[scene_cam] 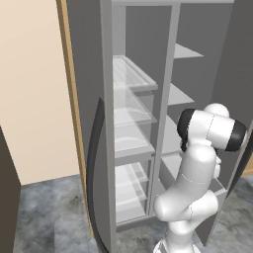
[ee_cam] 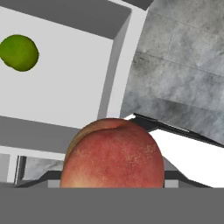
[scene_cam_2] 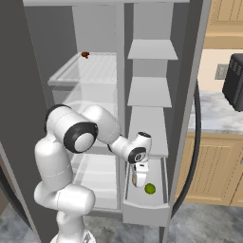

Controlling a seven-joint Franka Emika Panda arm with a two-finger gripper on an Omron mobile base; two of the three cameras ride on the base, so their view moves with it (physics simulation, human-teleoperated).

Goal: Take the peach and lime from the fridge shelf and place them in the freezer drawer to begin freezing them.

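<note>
Peach point(ee_cam: 112, 153) in jaws — over freezer drawer point(scene_cam_2: 144, 208)

A home kitchen: a tall grey fridge point(scene_cam_2: 95, 28) stands open, with clear shelves point(scene_cam_2: 85, 69) and a pull-out drawer point(scene_cam_2: 147, 206). Beside it run wooden cabinets point(scene_cam_2: 213, 166) under a marbled grey countertop point(scene_cam_2: 213, 114), with what may be a dark toaster point(scene_cam_2: 234, 80) on top.

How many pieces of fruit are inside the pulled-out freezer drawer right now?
1 lying loose: the lime, on the freezer drawer floor. The peach is at the gripper, above the drawer, not touching its floor. The arm may hide a corner.
</note>
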